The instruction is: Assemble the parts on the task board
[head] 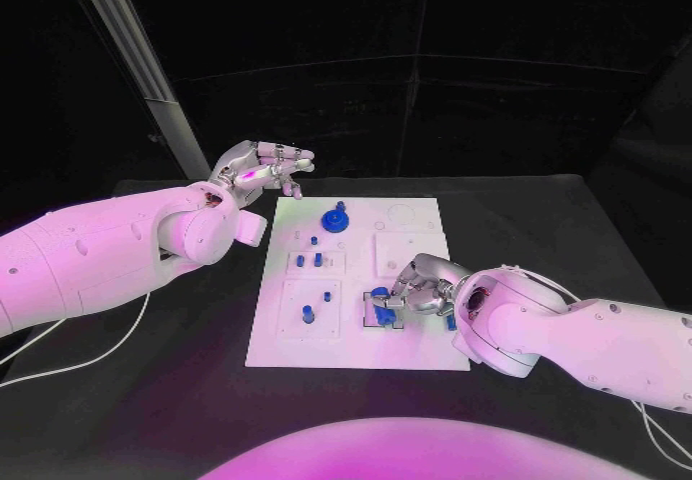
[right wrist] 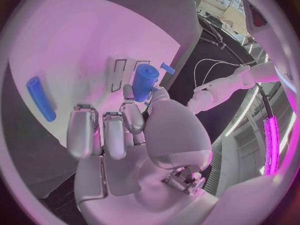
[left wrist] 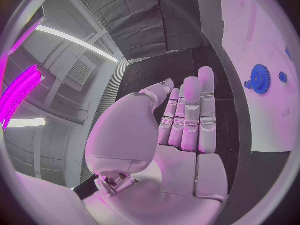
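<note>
The task board point(head: 411, 222) is a plain white plate on a black table point(head: 577, 230), and the parts on it are blue: a blue gear point(head: 336, 219), small blue pegs point(head: 307, 316), and a blue cylinder point(right wrist: 144, 81). Both arms are white, with the left hand point(head: 267, 170) and right hand point(head: 415, 287) silver. A blue rod point(right wrist: 40, 98) lies on the white board.

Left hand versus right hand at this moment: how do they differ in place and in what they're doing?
The left hand is off the task board, past its far left corner, holding nothing, fingers straight; the right hand is over the board's near right part, pinching a blue cylinder. Both are silver hands on white arms.
</note>
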`<action>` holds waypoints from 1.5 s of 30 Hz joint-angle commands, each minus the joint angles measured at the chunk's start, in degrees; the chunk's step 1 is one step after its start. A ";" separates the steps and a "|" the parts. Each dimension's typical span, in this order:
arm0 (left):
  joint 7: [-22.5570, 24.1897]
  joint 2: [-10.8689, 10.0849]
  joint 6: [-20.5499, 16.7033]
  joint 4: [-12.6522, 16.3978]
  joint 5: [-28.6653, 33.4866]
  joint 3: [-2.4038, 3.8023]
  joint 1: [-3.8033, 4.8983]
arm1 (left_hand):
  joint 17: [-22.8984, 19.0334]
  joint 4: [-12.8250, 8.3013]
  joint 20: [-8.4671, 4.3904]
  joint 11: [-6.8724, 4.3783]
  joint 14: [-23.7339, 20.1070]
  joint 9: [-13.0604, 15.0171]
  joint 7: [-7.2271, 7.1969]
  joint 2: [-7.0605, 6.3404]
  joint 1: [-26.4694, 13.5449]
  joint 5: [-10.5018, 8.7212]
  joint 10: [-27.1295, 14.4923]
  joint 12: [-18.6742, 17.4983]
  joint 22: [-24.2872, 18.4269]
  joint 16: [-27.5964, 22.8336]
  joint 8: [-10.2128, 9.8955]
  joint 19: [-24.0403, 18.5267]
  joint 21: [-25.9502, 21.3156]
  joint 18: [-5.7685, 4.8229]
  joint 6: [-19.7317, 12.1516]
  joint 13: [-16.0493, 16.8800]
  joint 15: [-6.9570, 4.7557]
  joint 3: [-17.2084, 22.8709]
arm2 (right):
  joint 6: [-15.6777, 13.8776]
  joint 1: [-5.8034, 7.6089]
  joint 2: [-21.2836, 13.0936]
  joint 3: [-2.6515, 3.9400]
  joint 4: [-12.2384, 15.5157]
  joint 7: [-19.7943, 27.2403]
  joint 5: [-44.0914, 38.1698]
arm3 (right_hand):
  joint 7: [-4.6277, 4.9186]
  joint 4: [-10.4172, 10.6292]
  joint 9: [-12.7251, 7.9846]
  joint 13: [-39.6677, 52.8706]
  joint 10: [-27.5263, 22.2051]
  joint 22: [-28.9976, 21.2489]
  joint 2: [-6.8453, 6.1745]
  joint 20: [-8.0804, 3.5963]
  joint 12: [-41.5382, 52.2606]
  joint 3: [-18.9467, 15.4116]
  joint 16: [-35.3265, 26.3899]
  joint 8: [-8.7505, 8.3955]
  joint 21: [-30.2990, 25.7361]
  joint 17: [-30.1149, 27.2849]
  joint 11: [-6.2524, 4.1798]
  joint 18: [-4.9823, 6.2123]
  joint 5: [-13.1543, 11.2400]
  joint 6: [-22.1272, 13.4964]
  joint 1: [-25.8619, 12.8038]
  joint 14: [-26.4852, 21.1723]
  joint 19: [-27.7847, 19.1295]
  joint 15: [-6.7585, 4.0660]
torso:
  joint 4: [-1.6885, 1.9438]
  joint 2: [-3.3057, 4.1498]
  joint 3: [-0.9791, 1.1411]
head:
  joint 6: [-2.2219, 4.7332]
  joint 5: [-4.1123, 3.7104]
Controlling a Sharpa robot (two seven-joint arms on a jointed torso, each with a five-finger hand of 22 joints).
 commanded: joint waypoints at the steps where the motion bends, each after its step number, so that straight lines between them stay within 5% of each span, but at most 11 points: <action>1: 0.31 0.04 0.40 0.14 0.20 0.05 0.12 | -0.09 -0.30 -0.08 -0.04 -0.37 0.00 0.12 -0.11 0.47 0.23 -0.54 0.37 -0.06 -0.25 0.33 -0.05 -0.22 0.37 0.20 -0.02 0.06 -0.11 | 1.77 0.09 0.67 0.03 -0.48 -2.01 -0.17 | -1.48 0.05 0.16 -0.07 0.03 0.02 0.05 -0.51 -0.42 -0.59 0.17 -0.06 0.16 3.91 -0.36 -1.16 -0.92 1.62 -0.90 3.98 0.03 -0.35 | -0.01 0.00 0.00 | -0.11 0.11; 5: 0.31 0.02 0.38 0.14 0.20 0.05 0.13 | -0.09 -0.30 -0.08 -0.04 -0.37 0.00 0.12 -0.11 0.47 0.23 -0.54 0.37 -0.06 -0.25 0.33 -0.05 -0.22 0.37 0.20 -0.02 0.06 -0.11 | 2.59 0.09 1.19 0.03 -0.90 -3.00 -0.84 | -1.47 0.07 0.59 -0.57 -0.14 0.16 -0.06 -0.51 -1.19 -1.75 -0.07 -0.20 0.19 3.51 -0.33 -1.21 -4.87 1.54 -2.53 3.89 0.07 -0.32 | -0.11 -0.02 0.02 | -0.21 0.32; 9: 0.32 0.00 0.38 0.12 0.20 0.05 0.13 | -0.09 -0.30 -0.08 -0.04 -0.37 0.00 0.12 -0.11 0.47 0.23 -0.54 0.37 -0.06 -0.25 0.33 -0.05 -0.22 0.37 0.20 -0.02 0.06 -0.11 | 2.81 0.09 1.48 0.03 -1.07 -3.46 -1.86 | -1.39 -0.10 1.28 -1.30 -0.57 0.12 -0.35 -0.50 -2.42 -4.58 -0.42 -0.42 0.10 3.01 -0.21 -1.20 -18.79 1.20 -6.05 3.77 0.01 -0.26 | -0.14 -0.03 0.03 | -0.27 0.43; 11: 0.31 0.00 0.37 0.12 0.20 0.05 0.13 | -0.09 -0.30 -0.08 -0.04 -0.37 0.00 0.12 -0.11 0.47 0.23 -0.54 0.37 -0.06 -0.25 0.33 -0.05 -0.22 0.37 0.20 -0.02 0.06 -0.11 | 2.76 0.09 1.60 0.03 -1.10 -3.53 -2.42 | -1.30 -0.20 1.50 -2.05 -1.06 -0.12 -0.80 -0.40 -3.47 -5.80 -0.68 -0.67 -0.07 2.60 0.09 -1.16 -23.97 0.75 -8.07 3.68 -0.12 -0.18 | -0.15 -0.03 0.05 | -0.28 0.45; 14: 0.30 0.01 0.37 0.10 0.20 0.05 0.14 | -0.09 -0.30 -0.08 -0.04 -0.37 0.00 0.12 -0.11 0.47 0.23 -0.54 0.37 -0.06 -0.25 0.33 -0.05 -0.22 0.37 0.20 -0.02 0.06 -0.11 | 2.61 0.09 1.68 0.03 -1.10 -3.62 -3.27 | -0.93 0.39 1.91 -3.74 -2.13 -0.54 -3.79 -0.11 -5.75 -5.42 -1.07 -1.05 -0.36 2.07 0.35 -1.07 -28.57 0.07 -11.51 3.56 -0.36 0.11 | -0.10 -0.03 0.05 | -0.20 0.41; 17: 0.29 0.01 0.36 0.07 0.20 0.05 0.14 | -0.09 -0.30 -0.08 -0.04 -0.37 0.00 0.12 -0.11 0.47 0.23 -0.54 0.37 -0.06 -0.25 0.33 -0.05 -0.22 0.37 0.20 -0.02 0.06 -0.11 | 2.56 0.09 1.66 0.03 -1.03 -3.67 -4.03 | -0.72 0.52 2.39 -5.46 -3.01 -0.85 -7.29 0.01 -8.01 -2.56 -1.46 -1.27 -0.61 1.60 0.37 -1.00 -29.16 -0.30 -15.35 3.45 -0.52 0.27 | -0.12 -0.08 0.06 | -0.23 0.41; 20: 0.29 0.01 0.36 0.05 0.20 0.05 0.14 | -0.09 -0.30 -0.08 -0.04 -0.37 0.00 0.12 -0.11 0.47 0.23 -0.54 0.37 -0.06 -0.25 0.33 -0.05 -0.22 0.37 0.20 -0.02 0.06 -0.11 | 2.69 0.09 1.52 0.03 -0.88 -3.46 -4.47 | -0.72 0.42 2.53 -5.69 -3.07 -0.88 -7.53 0.02 -8.32 -1.83 -1.49 -1.27 -0.64 1.62 0.36 -0.99 -29.07 -0.29 -15.51 3.46 -0.53 0.27 | -0.09 -0.07 0.08 | -0.26 0.40; 23: 0.28 0.01 0.38 0.02 0.20 0.05 0.14 | -0.09 -0.30 -0.08 -0.04 -0.37 0.00 0.12 -0.11 0.47 0.23 -0.54 0.37 -0.06 -0.25 0.33 -0.05 -0.22 0.37 0.20 -0.02 0.06 -0.11 | 3.14 0.09 1.26 0.03 -0.53 -2.71 -5.09 | -0.79 -0.83 3.02 -5.59 -2.82 -0.66 -5.08 0.04 -8.32 0.63 -1.48 -1.25 -0.57 1.78 0.34 -1.03 -26.62 -0.25 -9.57 3.53 -0.44 0.25 | -0.14 -0.05 0.11 | -0.32 0.43; 31: 0.27 0.09 0.43 -0.10 0.20 0.05 0.13 | -0.09 -0.30 -0.08 -0.04 -0.37 0.00 0.12 -0.11 0.47 0.23 -0.54 0.37 -0.06 -0.25 0.33 -0.05 -0.22 0.37 0.20 -0.02 0.06 -0.11 | 4.19 0.09 1.02 0.03 0.06 -1.65 -7.59 | -1.16 -7.27 4.13 -4.36 -1.88 0.72 -4.05 -0.23 -7.08 2.46 -1.11 -0.59 0.08 2.61 -0.08 -1.27 -24.51 0.69 2.93 3.73 0.08 -0.11 | -0.13 -0.06 0.07 | -0.37 0.36; 36: 0.24 0.15 0.42 -0.17 0.20 0.05 0.13 | -0.09 -0.30 -0.08 -0.04 -0.37 0.00 0.12 -0.11 0.47 0.23 -0.54 0.37 -0.06 -0.25 0.33 -0.05 -0.22 0.37 0.20 -0.02 0.06 -0.11 | 4.00 0.09 1.17 0.03 -0.06 -2.35 -10.20 | -1.34 -8.94 4.40 -3.80 -1.54 1.20 -3.40 -0.34 -6.52 3.13 -0.97 -0.44 0.31 2.92 -0.25 -1.36 -25.24 1.02 5.44 3.79 0.24 -0.23 | -0.02 -0.01 0.04 | -0.34 0.23; 45: 0.19 0.15 0.38 -0.30 0.20 0.05 0.13 | -0.16 -0.33 -0.08 -0.04 -0.38 0.00 0.12 -0.10 0.51 0.24 -0.59 0.49 -0.13 -0.24 0.39 -0.01 -0.30 0.37 0.19 -0.03 0.05 -0.10 | 2.67 0.09 1.20 0.04 -0.35 -2.54 -11.49 | -1.32 -8.27 4.58 -3.54 -1.29 1.23 -2.76 -0.36 -6.28 2.58 -0.96 -0.44 0.32 2.97 -0.23 -1.37 -24.72 1.25 4.19 3.80 0.25 -0.22 | -0.12 -0.02 0.04 | -0.40 0.31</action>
